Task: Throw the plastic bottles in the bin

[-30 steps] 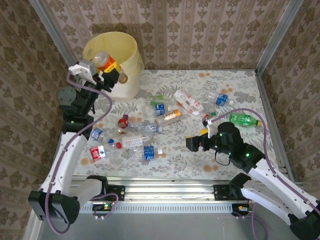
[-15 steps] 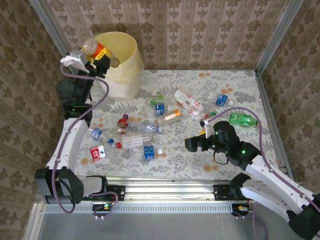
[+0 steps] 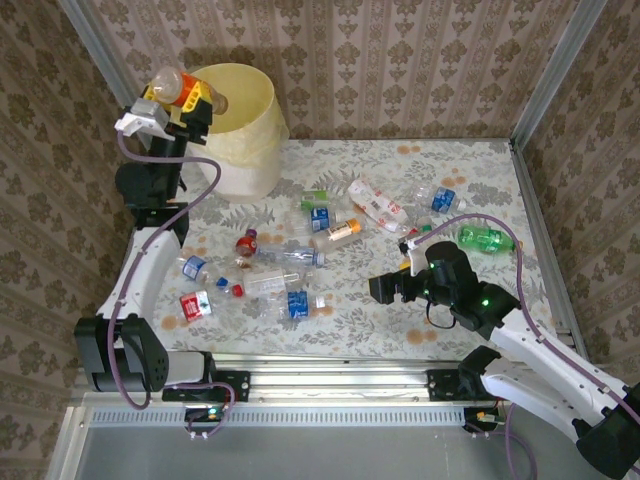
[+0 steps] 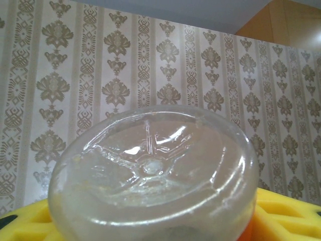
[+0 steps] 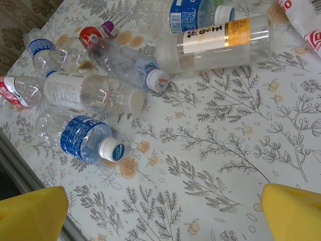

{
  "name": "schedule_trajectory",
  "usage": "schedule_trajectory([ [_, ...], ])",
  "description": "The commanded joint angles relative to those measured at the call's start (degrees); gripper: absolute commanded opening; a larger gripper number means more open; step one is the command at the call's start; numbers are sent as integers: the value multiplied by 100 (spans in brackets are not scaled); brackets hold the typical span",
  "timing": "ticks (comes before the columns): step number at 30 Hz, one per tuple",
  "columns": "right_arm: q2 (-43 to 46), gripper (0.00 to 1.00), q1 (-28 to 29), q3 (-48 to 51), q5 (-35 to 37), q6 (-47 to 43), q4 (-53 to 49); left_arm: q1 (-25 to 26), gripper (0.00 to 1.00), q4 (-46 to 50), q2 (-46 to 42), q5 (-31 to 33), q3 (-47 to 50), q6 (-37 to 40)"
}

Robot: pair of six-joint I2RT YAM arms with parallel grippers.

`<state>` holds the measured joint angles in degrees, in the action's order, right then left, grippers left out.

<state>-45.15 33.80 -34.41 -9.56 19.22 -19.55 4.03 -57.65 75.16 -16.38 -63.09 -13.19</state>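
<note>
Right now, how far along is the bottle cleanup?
Done: hard to say, as no bottle shows clearly inside the bin. In hand: the left pincer grips an orange-labelled bottle raised by the bin's rim, not yet dropped. Left: many bottles lie scattered on the table, including the green bottle. The right pincer hangs open above the table, holding nothing.

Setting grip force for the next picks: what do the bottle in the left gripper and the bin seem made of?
Held bottle: thin clear plastic, glossy; its see-through moulded base catches highlights. Bin: probably rigid pale-yellow plastic, smooth and dull, with an even thin wall; metal can't be ruled out.
</note>
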Motion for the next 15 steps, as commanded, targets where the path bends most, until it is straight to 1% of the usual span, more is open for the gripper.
schedule_trajectory([
  [1, -1, 100, 30, -172, 73, -104, -65, -43, 61, -423, -28, 169, -114, 270],
  [9, 21, 100, 31, -197, 130, -100, -131, -51, 63, -372, 50, 248, -89, 317],
  [15, 76, 100, 31, -197, 136, -89, -169, -52, 63, -170, 272, 118, -256, 217],
])
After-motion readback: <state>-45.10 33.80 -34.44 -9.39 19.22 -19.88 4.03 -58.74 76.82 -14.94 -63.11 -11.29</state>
